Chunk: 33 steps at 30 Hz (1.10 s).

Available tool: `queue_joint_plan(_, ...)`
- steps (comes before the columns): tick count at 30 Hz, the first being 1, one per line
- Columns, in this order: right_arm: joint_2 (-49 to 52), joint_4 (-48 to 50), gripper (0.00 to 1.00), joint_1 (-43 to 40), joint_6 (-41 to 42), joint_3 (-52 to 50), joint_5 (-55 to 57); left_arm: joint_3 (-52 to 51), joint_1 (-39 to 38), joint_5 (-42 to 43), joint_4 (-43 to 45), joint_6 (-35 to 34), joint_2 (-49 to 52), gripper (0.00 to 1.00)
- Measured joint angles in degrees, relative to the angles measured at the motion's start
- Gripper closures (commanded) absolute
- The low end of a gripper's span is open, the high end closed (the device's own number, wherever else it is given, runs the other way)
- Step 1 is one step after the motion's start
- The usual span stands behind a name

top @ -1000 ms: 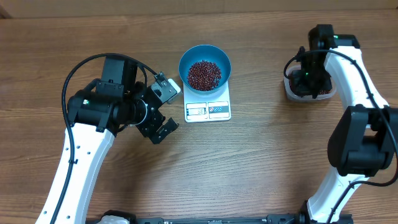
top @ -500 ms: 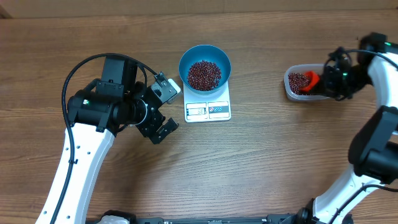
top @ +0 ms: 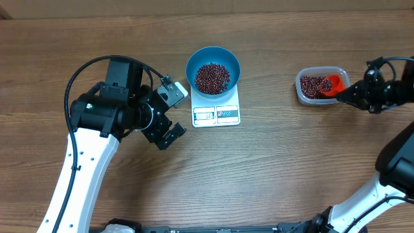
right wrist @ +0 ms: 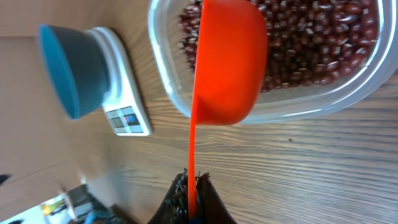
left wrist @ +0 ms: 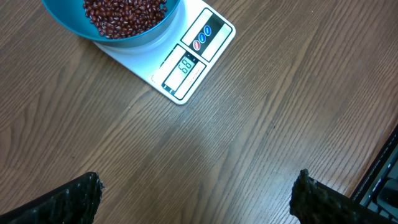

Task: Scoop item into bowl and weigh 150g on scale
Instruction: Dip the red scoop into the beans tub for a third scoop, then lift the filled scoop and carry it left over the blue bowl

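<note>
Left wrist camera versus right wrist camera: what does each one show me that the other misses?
Only the left wrist view: the beans heaped inside the blue bowl, the display of the scale seen from above, and the open left gripper. Only the right wrist view: the orange scoop, its handle in the shut right gripper, at the clear tub of beans. Both: the bowl sitting on the scale, on the wooden table.

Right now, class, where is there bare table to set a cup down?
Bare table lies between the scale and the clear tub, and in a broad strip on the near side of the scale. Crowded: left of the scale, by the left gripper, jaws open; at the tub, the right gripper holding the orange scoop.
</note>
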Motion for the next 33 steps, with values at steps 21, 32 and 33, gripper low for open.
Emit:
queue_joint_plan(21,0.0,-3.2,0.96,11.0,-6.1,0.0,-19.8,0.0,0.0,0.0,0.0,0.0,0.0,0.00)
queue_joint_plan(32,0.0,5.5,0.96,29.2,-1.9,8.1,-18.9,0.0,0.0,0.0,0.0,0.0,0.0,0.00)
queue_joint_plan(33,0.0,7.6,0.96,30.5,-0.5,8.2,-17.6,0.0,0.0,0.0,0.0,0.0,0.0,0.01)
